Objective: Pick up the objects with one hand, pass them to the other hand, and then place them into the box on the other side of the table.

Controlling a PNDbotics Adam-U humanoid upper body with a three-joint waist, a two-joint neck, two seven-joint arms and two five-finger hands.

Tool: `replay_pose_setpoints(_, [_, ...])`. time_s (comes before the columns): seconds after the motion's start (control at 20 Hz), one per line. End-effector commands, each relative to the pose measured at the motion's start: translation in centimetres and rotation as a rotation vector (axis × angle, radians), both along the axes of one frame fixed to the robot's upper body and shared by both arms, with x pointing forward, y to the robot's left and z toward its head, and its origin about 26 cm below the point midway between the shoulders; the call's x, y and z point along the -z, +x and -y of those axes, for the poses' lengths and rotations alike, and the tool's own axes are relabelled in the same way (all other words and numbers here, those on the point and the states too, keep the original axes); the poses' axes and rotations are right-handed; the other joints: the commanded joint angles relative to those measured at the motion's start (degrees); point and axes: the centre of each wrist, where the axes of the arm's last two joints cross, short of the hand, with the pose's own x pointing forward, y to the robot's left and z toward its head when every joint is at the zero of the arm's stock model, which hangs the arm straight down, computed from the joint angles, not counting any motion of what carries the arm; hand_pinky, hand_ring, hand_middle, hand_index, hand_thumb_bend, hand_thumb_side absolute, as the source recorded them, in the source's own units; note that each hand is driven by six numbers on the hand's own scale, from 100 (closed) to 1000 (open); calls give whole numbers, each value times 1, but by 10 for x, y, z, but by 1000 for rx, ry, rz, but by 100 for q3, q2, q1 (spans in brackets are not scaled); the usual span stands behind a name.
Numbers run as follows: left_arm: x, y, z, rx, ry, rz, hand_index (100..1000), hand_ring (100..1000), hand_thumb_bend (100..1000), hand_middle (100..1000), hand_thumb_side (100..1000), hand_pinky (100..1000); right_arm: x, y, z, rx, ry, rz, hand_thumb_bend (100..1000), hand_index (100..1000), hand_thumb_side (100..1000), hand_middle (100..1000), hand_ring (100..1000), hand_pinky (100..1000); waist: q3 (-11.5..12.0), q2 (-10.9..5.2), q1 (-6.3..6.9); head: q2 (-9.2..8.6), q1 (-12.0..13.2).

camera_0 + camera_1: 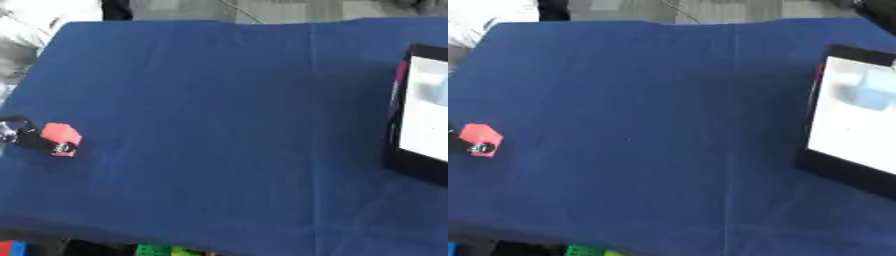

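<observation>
Left hand (19,134) in at nine o'clock, only dark fingers showing, pinched on the red block (61,138) just above the cloth; the right hand shows in neither view; the table (219,125) is draped in a deep blue cloth, a crease running down it right of centre; over at three o'clock sits the box (846,172), black-walled with a pale floor, a light blue shape (877,92) lying inside it near the far end; grey floor (289,9) at twelve o'clock; bright green and red pieces (153,250) peek out at six o'clock, below the near edge.
</observation>
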Motion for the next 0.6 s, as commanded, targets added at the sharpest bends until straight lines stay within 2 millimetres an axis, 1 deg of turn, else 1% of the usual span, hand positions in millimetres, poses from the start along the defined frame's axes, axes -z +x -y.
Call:
replay_pose_setpoints(0.05, [-16, 0, -6, -51, 3, -19, 644, 890, 446, 768, 525, 843, -11, -2, 2, 106, 17, 25, 100, 858, 404, 757, 792, 689, 5, -106, -7, 22, 8])
replay_pose_setpoints(0.2, [-17, 0, -6, -45, 3, -22, 633, 888, 401, 764, 465, 840, -11, -1, 2, 109, 16, 24, 100, 858, 404, 757, 792, 689, 9, -115, -10, 20, -1])
replay_pose_setpoints(0.3, [-19, -1, -6, -41, 6, -19, 624, 885, 353, 759, 409, 837, -11, -1, 3, 111, 16, 23, 100, 858, 403, 757, 792, 690, 16, -122, -11, 20, -20])
replay_pose_setpoints(0.6, [-28, -6, 0, -17, 11, 11, 619, 881, 284, 749, 379, 834, -9, 0, 4, 115, 17, 19, 100, 858, 407, 757, 792, 690, 36, -127, -12, -1, -95])
